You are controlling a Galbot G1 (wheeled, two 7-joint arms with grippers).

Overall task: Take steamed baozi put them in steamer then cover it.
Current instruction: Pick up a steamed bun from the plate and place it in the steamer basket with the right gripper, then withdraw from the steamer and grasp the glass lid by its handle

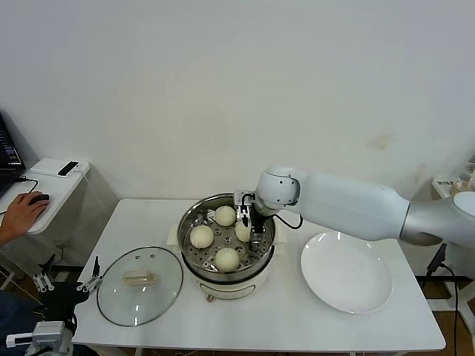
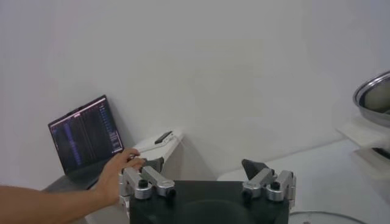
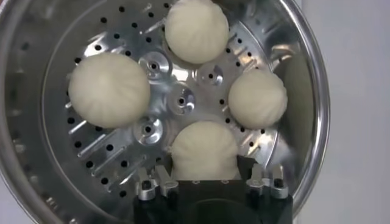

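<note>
Four cream-white baozi lie on the perforated tray of the steel steamer (image 1: 223,285): one at the back (image 1: 225,216), one on the left (image 1: 202,236), one at the front (image 1: 227,259), and one on the right (image 1: 243,231) (image 3: 204,152). My right gripper (image 1: 254,236) (image 3: 204,160) reaches down into the pot. Its fingers stand open on either side of that right baozi, which rests on the tray. The glass cover (image 1: 119,293) with its cream handle lies flat on the table left of the steamer. My left gripper (image 2: 202,161) (image 1: 67,282) waits open and empty off the table's left edge.
An empty white plate (image 1: 346,273) sits on the table right of the steamer. A side desk on the left holds a laptop (image 2: 85,140), and a person's hand (image 1: 22,211) rests on a mouse there. The wall stands close behind the table.
</note>
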